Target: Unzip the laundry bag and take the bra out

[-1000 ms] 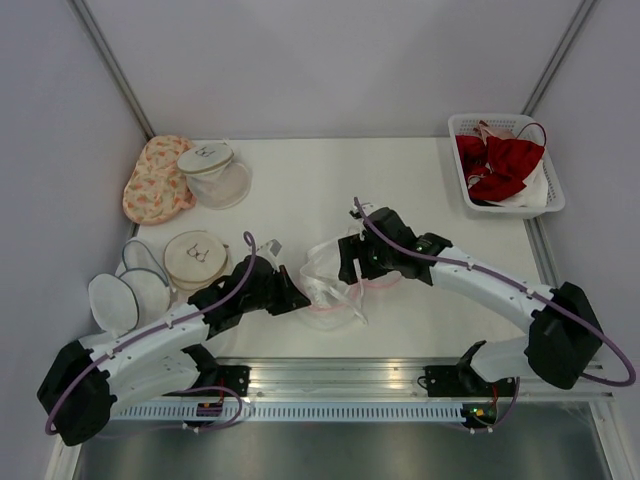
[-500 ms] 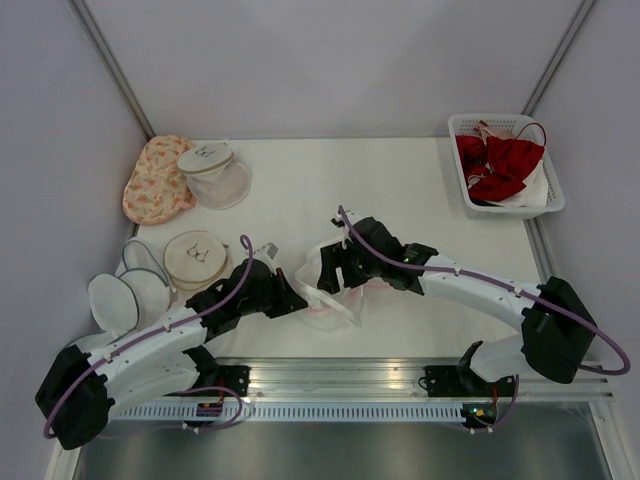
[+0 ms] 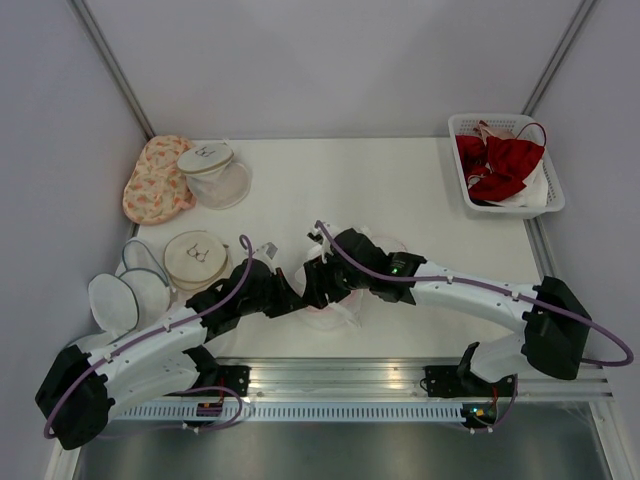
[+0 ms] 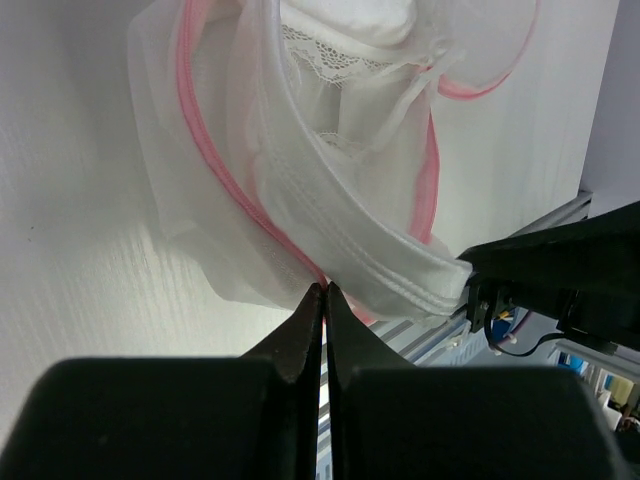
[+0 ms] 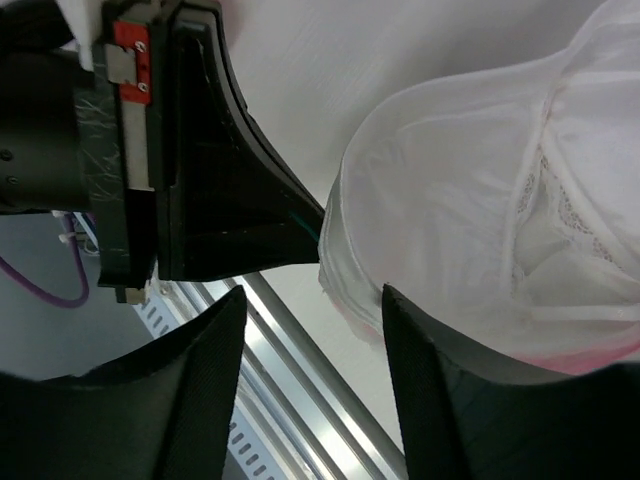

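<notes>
The laundry bag (image 4: 215,170) is white mesh with a pink rim and lies crumpled at the near middle of the table. A white lace bra (image 4: 345,40) shows inside it. My left gripper (image 4: 325,288) is shut on the bag's pink rim at its near edge. My right gripper (image 5: 310,300) is open, its fingers (image 5: 225,340) beside the bag's edge (image 5: 470,230), close to the left gripper's black fingers (image 5: 230,190). In the top view both grippers, left (image 3: 293,297) and right (image 3: 318,283), meet over the bag (image 3: 337,316), which is mostly hidden under the right arm.
A white basket (image 3: 548,205) with red garments stands at the back right. An orange floral pouch (image 3: 155,180) and a clear mesh dome (image 3: 218,175) are at the back left. A round beige bag (image 3: 195,255) and white cups (image 3: 125,295) lie left. A metal rail (image 3: 330,375) runs along the near edge.
My right gripper has moved left across the bag until it is next to my left gripper, covering most of the bag. The left gripper has kept its hold and barely moved.
</notes>
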You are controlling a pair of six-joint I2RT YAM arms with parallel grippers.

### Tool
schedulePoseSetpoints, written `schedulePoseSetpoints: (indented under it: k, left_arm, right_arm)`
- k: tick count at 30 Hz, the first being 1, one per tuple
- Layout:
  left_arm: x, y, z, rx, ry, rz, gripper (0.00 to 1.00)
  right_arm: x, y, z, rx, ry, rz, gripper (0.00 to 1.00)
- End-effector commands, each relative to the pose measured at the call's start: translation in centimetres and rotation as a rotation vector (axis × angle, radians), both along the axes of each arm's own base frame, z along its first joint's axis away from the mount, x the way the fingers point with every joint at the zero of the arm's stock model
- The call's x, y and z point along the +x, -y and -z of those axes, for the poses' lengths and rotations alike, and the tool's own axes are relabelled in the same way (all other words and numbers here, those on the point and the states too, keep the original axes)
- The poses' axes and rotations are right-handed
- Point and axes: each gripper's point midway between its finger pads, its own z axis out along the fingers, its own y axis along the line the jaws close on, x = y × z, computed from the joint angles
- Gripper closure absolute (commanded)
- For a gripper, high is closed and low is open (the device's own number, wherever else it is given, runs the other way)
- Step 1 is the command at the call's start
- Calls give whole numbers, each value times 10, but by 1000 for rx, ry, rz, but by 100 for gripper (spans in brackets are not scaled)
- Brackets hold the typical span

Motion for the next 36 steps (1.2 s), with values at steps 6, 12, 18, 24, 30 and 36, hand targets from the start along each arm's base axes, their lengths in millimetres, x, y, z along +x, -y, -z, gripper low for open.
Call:
schedulePoseSetpoints:
  k: [6, 12, 18, 24, 30, 36]
  left_arm:
    - [5, -4, -12, -33, 34, -46, 98]
    - [4, -6, -13, -40, 40, -49, 98]
    - [3, -8, -15, -43, 45, -49, 98]
    - [2, -9, -15, -41, 46, -49, 98]
    - [3, -8, -15, -38, 47, -49, 98]
    - [3, -8, -17, -40, 49, -46, 98]
  right_arm:
    - [23, 6, 5, -106, 81, 81, 55]
    - [30, 4, 12, -126, 99, 89, 86]
    - [41, 15, 10, -165, 136, 152, 100]
    - [97, 84, -22, -285, 237, 438, 100]
    - [150, 164, -22, -488, 288, 692, 100]
    - [180, 202, 8, -620, 267, 802, 89]
